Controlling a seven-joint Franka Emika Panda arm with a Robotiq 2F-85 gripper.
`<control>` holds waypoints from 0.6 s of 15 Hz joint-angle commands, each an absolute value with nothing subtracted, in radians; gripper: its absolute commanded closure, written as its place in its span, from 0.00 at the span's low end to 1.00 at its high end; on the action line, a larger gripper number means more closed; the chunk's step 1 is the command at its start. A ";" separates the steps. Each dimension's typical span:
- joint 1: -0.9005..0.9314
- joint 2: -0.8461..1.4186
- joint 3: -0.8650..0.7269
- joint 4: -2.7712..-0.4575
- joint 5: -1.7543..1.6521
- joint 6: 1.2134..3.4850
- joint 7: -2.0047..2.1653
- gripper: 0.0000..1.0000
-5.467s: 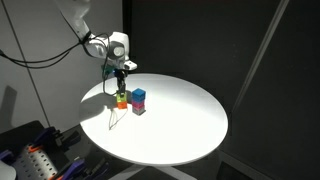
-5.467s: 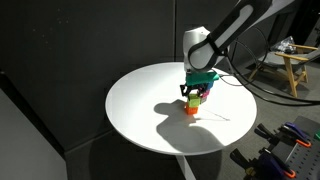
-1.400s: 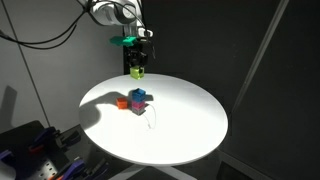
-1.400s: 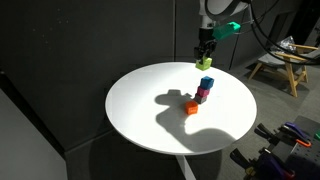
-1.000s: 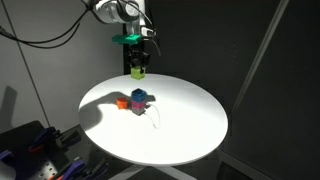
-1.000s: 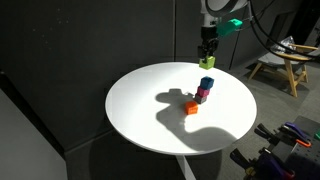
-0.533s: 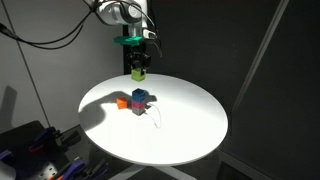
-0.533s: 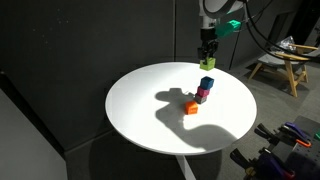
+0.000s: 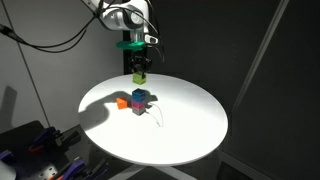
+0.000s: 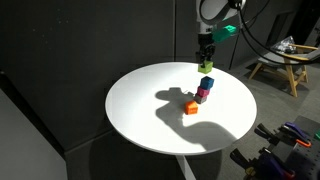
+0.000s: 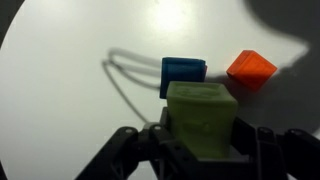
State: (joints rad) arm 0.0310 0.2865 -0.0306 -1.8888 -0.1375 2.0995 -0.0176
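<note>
Arm high, wrist vertical, jaws apparently clamped tight.

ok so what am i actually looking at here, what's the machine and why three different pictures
It is a single robot arm with a two-fingered gripper at its end, working over a round white table. Two of the pictures come from cameras standing outside the robot, looking at the table from different places. The third comes from a camera on the wrist, looking down past the fingers.

The gripper is shut on a green block and holds it in the air over the table. Roughly below it, a blue block sits on a pink block. An orange block lies on the table beside that little stack. In the wrist view the pink one is hidden under the blue.
</note>
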 commanded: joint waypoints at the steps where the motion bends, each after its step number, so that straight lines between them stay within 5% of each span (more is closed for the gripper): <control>1: 0.019 0.306 -0.027 -1.867 -0.158 2.120 -0.042 0.73; 9: 0.017 0.298 -0.032 -1.898 -0.159 2.178 -0.035 0.73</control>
State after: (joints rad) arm 0.0265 0.3100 -0.0339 -1.8885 -0.1375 2.1703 -0.0233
